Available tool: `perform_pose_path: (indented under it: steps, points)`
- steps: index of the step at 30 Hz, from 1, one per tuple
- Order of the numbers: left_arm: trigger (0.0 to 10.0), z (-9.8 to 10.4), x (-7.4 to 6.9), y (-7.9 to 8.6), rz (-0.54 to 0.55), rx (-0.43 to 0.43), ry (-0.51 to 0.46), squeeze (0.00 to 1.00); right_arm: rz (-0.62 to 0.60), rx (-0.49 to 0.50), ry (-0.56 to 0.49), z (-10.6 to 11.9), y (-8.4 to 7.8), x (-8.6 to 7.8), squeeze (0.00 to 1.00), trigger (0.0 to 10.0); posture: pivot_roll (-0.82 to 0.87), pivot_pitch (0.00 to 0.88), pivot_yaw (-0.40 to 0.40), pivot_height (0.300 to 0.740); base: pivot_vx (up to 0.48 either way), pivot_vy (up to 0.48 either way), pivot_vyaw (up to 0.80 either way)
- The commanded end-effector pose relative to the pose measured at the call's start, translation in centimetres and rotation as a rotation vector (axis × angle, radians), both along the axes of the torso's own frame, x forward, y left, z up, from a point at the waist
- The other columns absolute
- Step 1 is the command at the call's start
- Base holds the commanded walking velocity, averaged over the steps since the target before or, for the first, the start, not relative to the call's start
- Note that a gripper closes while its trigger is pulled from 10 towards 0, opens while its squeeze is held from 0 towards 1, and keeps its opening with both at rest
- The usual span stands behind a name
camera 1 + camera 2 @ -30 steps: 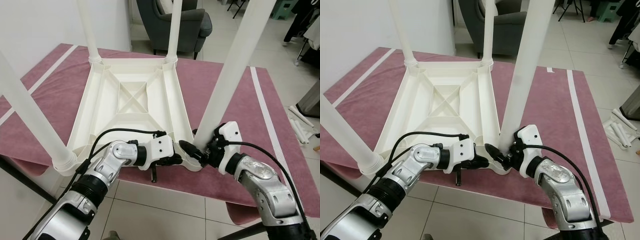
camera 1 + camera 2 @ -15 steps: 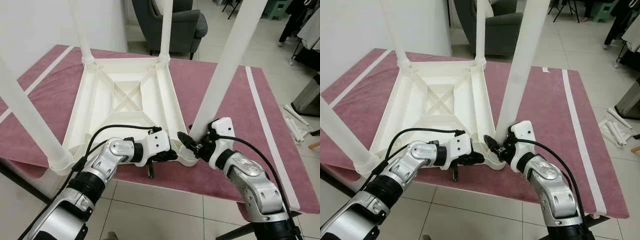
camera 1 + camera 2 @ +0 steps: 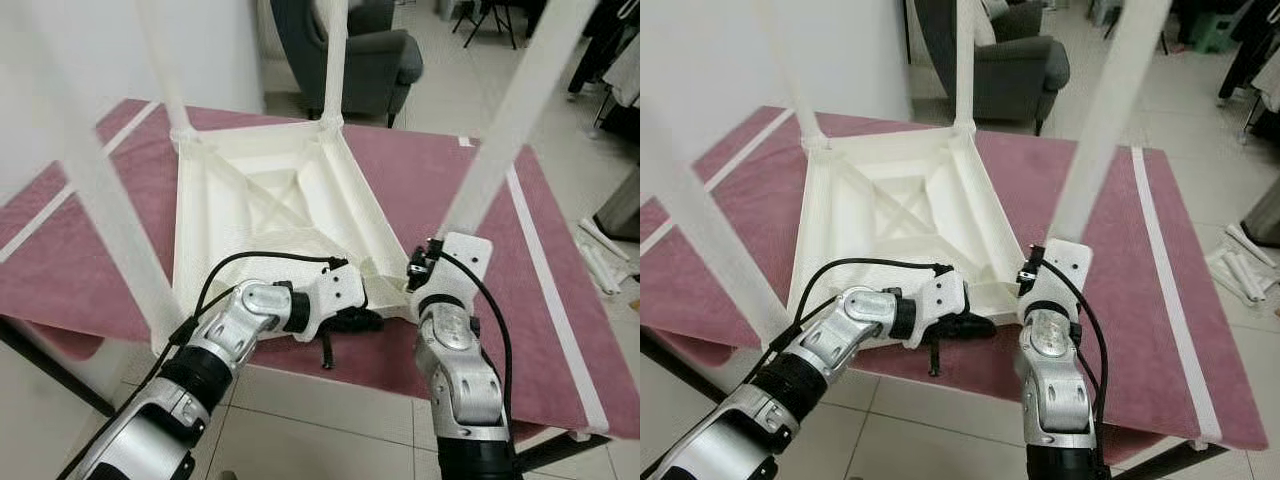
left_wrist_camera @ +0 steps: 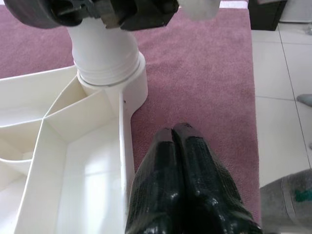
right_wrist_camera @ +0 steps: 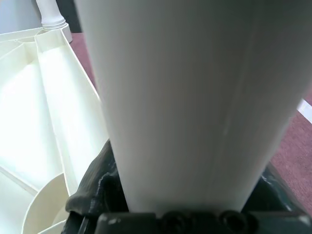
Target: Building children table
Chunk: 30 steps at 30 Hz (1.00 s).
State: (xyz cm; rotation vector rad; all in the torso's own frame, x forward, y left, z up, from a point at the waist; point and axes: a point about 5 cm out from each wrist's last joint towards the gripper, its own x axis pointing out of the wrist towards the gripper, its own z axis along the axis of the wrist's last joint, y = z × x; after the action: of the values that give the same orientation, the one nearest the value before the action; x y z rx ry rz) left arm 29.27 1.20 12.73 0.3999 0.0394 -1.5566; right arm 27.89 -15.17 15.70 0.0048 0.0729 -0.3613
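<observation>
Across the middle of the head views I saw the white children's table [image 3: 270,200] lying upside down on the pink-covered bench [image 3: 470,200], its ribbed underside facing up and its legs standing up out of the corner sockets. At the lower centre of the frame my left gripper [image 3: 372,321] lay low along the table's near edge, just beside the near right corner socket. In the left wrist view its two black fingers [image 4: 190,165] were pressed together with nothing between them, resting over the pink cloth right next to the table's rim, with the socket collar ahead of them. Just to the right of that, my right gripper [image 3: 1025,288] was at the base of the near right leg [image 3: 510,130], which rose toward the upper right of the frame. In the right wrist view that leg [image 5: 195,97] ran between the dark fingers [image 5: 95,187], which were clamped around it just above the socket. At the top of the frame, beyond the bench, a grey armchair [image 3: 375,50] stood on the tiled floor [image 3: 300,420].
</observation>
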Motion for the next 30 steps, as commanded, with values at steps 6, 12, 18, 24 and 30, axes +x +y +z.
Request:
perform_pose_path:
  steps: [6,12,18,24,30]
  points:
    - [0.0,-0.1,0.1,0.4,0.002,0.013,0.002,0.0,0.136,-0.027,0.046,-1.1,1.9,0.4,0.0,10.0,0.01,0.0,0.05,0.74,0.0,0.0,0.0]
    - [0.0,-0.1,0.2,0.4,0.026,0.008,-0.009,0.0,0.216,-0.012,0.018,-0.7,2.1,0.8,0.05,10.0,0.01,0.0,0.045,0.74,0.0,0.0,0.0]
    - [10.0,0.4,0.9,0.7,0.124,-0.027,-0.05,0.0,0.415,-0.02,-0.047,0.3,3.0,0.1,0.0,10.0,0.01,0.0,0.048,0.74,0.0,0.0,0.0]
    - [10.0,1.1,0.9,1.4,0.176,-0.064,-0.057,0.0,0.485,-0.039,-0.044,0.2,2.7,-0.5,0.0,10.0,0.01,0.0,0.052,0.74,0.0,0.0,0.0]
    - [10.0,1.4,0.1,5.2,0.371,-0.089,-0.07,1.0,0.74,0.03,-0.011,0.2,3.7,-2.4,0.0,10.0,0.02,0.0,0.046,0.74,0.0,0.0,0.0]
